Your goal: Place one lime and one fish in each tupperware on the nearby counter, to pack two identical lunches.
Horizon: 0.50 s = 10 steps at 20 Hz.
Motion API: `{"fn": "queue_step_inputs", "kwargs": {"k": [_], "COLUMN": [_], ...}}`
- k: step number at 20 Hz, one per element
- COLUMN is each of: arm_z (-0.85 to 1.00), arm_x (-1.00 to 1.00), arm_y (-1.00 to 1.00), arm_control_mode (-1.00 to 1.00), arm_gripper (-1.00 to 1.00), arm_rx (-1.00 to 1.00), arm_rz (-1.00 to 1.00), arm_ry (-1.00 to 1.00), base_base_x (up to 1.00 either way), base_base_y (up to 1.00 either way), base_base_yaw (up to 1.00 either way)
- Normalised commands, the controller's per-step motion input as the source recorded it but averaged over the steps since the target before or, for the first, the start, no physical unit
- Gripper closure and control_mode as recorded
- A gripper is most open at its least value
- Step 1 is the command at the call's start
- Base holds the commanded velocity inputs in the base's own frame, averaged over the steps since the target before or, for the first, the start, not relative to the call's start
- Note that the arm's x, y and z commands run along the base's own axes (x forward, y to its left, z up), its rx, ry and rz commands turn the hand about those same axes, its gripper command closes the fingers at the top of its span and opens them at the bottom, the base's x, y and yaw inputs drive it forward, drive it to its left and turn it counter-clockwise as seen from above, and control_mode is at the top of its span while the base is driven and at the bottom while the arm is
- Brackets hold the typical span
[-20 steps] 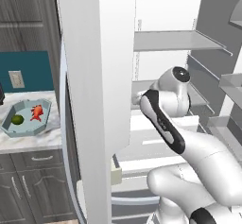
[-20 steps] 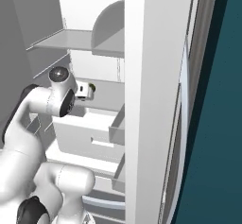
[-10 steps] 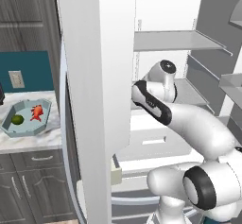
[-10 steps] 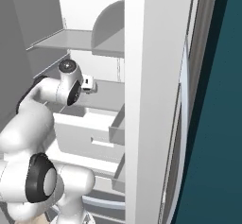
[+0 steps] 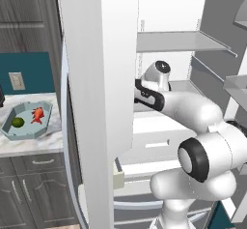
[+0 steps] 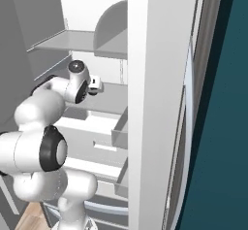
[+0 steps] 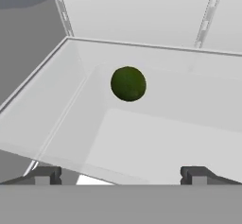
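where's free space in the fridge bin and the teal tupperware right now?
Fridge bin: bare everywhere but the far middle, where a lime sits; the near floor before the open claw and both sides are free. Teal tupperware: lime left, red fish centre; its near right part is bare.

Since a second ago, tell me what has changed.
The arm has swung further into the open fridge, elbow rising, so the open gripper now faces a lime on the fridge shelf. The teal container on the counter, holding a lime and red fish, stayed put.
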Motion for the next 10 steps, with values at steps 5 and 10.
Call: {"fn": "queue_step_inputs", "kwargs": {"k": [5,10], "arm_z": [-0.24,-0.18], "arm_x": [0.51,0.46], "arm_y": [0.11,0.14], "arm_control_mode": [-1.0,-1.0], "arm_gripper": [-1.0,-1.0], "arm_rx": [0.0,0.0], "arm_rz": [0.0,0.0], "arm_ry": [0.0,0.0], "base_base_x": [0.0,0.0], "base_base_y": [0.0,0.0], "base_base_yaw": [0.0,0.0]}}
